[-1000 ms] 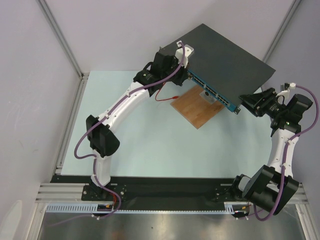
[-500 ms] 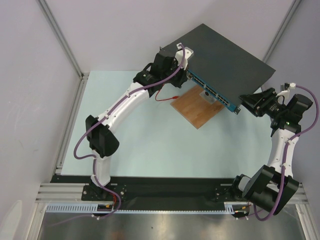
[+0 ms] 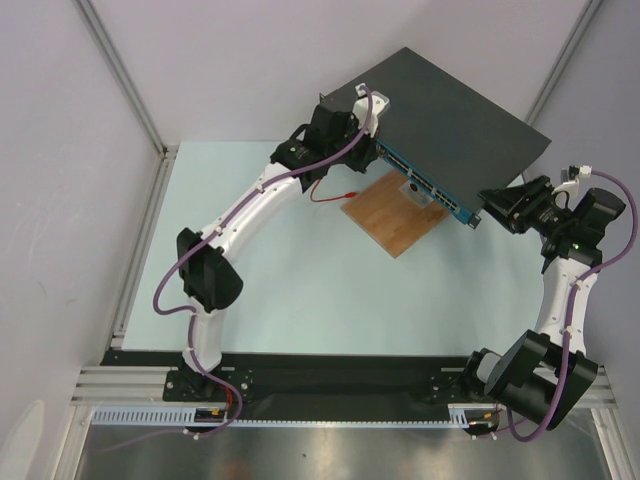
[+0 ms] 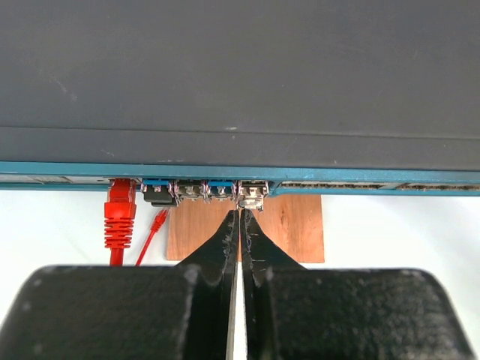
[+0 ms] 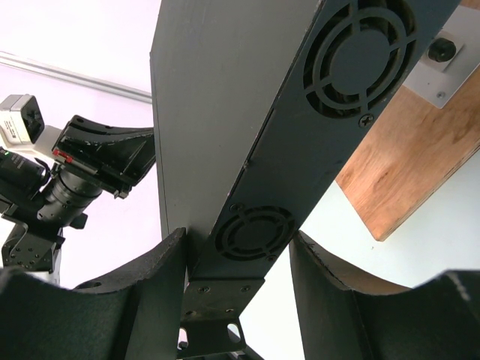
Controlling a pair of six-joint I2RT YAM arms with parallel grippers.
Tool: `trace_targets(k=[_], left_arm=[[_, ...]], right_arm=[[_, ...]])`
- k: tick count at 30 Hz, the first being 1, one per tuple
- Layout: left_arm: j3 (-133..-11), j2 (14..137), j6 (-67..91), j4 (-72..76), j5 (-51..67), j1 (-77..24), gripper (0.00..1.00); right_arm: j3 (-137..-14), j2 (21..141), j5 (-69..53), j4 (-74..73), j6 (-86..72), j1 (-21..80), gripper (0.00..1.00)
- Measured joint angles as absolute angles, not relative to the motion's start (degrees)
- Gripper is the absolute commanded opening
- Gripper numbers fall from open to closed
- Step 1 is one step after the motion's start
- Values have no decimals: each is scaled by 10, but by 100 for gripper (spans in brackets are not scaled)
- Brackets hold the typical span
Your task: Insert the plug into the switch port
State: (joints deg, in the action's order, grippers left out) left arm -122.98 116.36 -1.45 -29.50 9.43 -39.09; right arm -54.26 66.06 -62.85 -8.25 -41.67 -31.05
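We are stretching the left arm far forward, the left gripper (image 4: pixel 240 214) pinched shut with its tips just below a pale plug (image 4: pixel 253 196) in the port row. The right gripper (image 5: pixel 236 238) is clamping the fan end of the switch (image 3: pixel 455 125), a black box with a blue front, over the board (image 3: pixel 395 222). Since a second ago, the left wrist has been edging slightly right.

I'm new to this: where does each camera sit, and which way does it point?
Top view: fixed above and behind the bases, looking down on the table; shows both arms, the flat dark grey-black metal switch and brown wooden board.
Left wrist view: rides the left arm, facing the switch's blue port edge; its shut left pincer shows.
Right wrist view: rides the right arm, facing the switch's fan-vented end; its right pincer straddles that end.
Shared: all see switch and board.
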Motion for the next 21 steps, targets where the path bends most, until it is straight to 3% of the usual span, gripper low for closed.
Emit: trace_targets(k=[12, 21], left_arm=[[-1217, 1169, 38, -265, 92, -391, 10], [-1100, 1165, 69, -125, 44, -405, 14]], right_arm=[[-543, 662, -628, -83, -416, -311, 0], [-544, 664, -632, -82, -415, -311, 0]])
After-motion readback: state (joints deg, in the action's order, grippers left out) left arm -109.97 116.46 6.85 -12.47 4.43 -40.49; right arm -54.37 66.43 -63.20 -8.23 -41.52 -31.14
